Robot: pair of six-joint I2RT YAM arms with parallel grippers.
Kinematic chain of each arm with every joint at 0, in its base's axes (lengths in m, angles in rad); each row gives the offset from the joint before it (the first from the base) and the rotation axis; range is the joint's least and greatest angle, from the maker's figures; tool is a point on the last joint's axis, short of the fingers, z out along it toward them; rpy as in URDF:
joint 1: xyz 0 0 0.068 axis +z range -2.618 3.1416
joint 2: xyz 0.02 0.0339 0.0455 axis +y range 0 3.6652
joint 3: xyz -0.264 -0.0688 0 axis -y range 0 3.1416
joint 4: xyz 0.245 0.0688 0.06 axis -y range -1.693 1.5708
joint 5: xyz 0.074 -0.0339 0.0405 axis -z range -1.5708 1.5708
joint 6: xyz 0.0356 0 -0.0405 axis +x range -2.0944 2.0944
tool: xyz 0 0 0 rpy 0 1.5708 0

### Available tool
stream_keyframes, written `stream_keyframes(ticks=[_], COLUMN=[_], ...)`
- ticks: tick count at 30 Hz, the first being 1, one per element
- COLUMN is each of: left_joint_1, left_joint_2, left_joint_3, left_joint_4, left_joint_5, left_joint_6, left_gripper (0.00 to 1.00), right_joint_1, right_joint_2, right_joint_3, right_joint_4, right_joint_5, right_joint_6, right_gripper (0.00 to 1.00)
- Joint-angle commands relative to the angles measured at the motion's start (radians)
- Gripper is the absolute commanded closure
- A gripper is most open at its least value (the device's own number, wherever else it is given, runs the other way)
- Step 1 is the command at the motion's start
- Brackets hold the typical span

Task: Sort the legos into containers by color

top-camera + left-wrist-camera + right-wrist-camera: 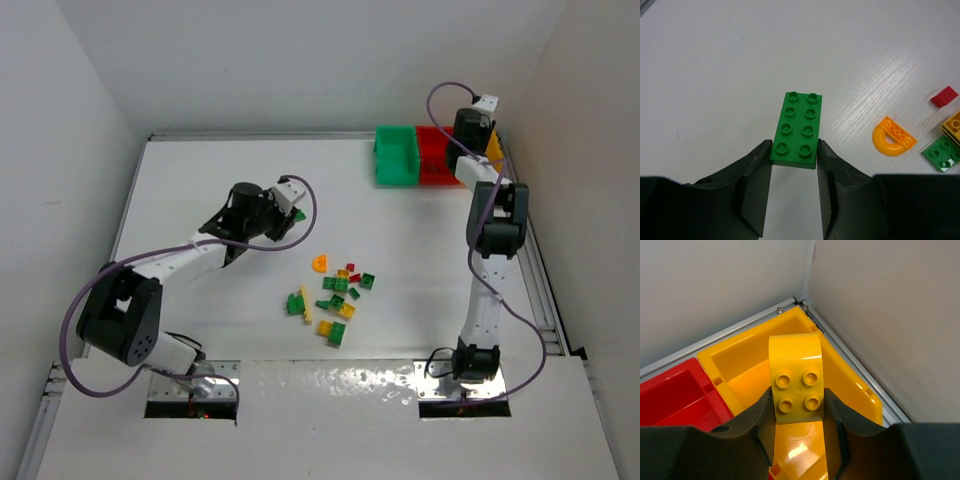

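My left gripper (794, 150) is shut on the near end of a green two-by-four lego (799, 125), over bare table left of the pile. In the top view this gripper (286, 218) is at mid-left. My right gripper (797, 400) is shut on a yellow curved lego (795, 370) and holds it over the yellow-orange bin (740, 355); the red bin (675, 390) adjoins it on the left. In the top view the right gripper (476, 135) is at the back right above the joined green (397, 155), red (435, 158) and yellow-orange (494, 152) bins.
Several loose green, yellow and red legos (340, 292) lie mid-table, with an orange half-ring (320, 263) at the pile's top. The left wrist view shows the half-ring (893, 136), a small red brick (944, 96) and a green brick (941, 154). White walls enclose the table.
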Motion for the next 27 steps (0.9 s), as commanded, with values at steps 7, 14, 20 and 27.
stream_keyframes(ticks=[7,14,20,27], left_joint_1=[0.017,0.013,-0.009,-0.033], left_joint_2=[0.017,0.045,0.138,0.310], left_joint_3=[0.071,0.118,0.265,0.484], left_joint_4=[0.018,0.031,0.015,-0.008], left_joint_5=[0.063,0.121,0.132,0.127], left_joint_6=[0.001,-0.002,-0.016,-0.065], left_gripper=[1.00,1.00,1.00,1.00], right_joint_1=[-0.037,-0.037,-0.036,0.042], right_joint_2=[0.044,-0.010,-0.097,-0.254], right_joint_3=[0.050,-0.013,-0.122,-0.370], right_joint_4=[0.047,0.086,0.118,0.273], right_joint_5=[-0.013,-0.071,-0.141,-0.270], right_joint_6=[-0.034,-0.069,-0.091,-0.230], right_gripper=[0.64,0.33,0.25,0.15])
